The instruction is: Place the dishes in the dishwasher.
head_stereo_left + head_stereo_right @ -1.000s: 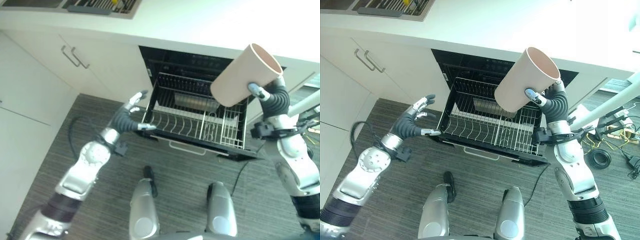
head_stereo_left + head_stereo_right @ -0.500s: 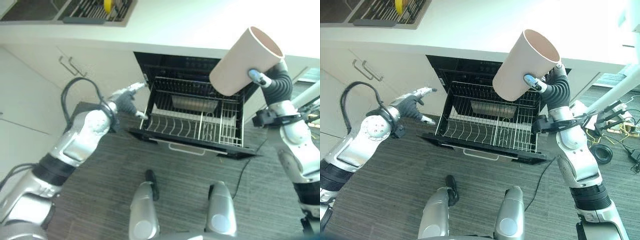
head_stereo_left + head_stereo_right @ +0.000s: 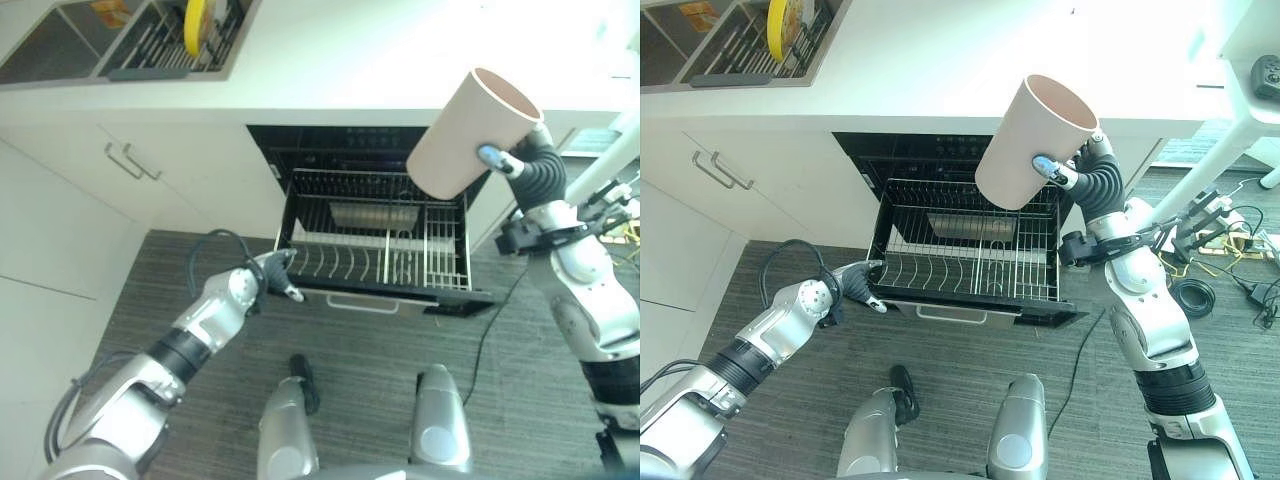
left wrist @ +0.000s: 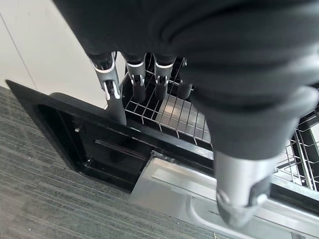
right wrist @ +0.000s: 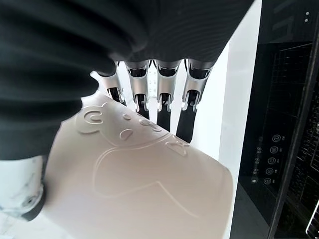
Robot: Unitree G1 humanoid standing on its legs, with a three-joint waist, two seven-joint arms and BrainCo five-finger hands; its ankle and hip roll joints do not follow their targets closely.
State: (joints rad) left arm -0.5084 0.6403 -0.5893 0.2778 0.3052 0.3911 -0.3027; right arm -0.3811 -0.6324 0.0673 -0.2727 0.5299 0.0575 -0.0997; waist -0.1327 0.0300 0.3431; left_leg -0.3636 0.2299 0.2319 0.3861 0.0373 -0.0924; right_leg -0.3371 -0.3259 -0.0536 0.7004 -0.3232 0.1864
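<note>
Right hand (image 3: 1072, 172) is curled round a tall beige plastic cup (image 3: 1034, 140), held tilted in the air above the open black dishwasher (image 3: 965, 240), mouth facing up and away. In the right wrist view the fingers (image 5: 162, 97) lie along the cup's side, where a raised bear-shaped outline shows; that relief can't be made out from the head views. The thumb's side is cut off at the picture edge there.

Left hand (image 3: 272, 273) is low, at the front left corner of the pulled-out wire rack (image 3: 380, 250), fingers straight and holding nothing. The left wrist view shows the fingertips (image 4: 137, 89) over the rack wires just past the black door frame, and the silver front panel (image 4: 199, 196) under the thumb; actual touch with the wires can't be confirmed.

The rack looks bare apart from a metallic tray-like piece at its back, hard to identify. White countertop (image 3: 940, 80) runs above the dishwasher, with a sink-side drainer (image 3: 750, 40) holding a yellow round dish (image 3: 777, 15) on edge at the far left. White cabinet doors with bar handles (image 3: 715, 170) sit left of the dishwasher.
</note>
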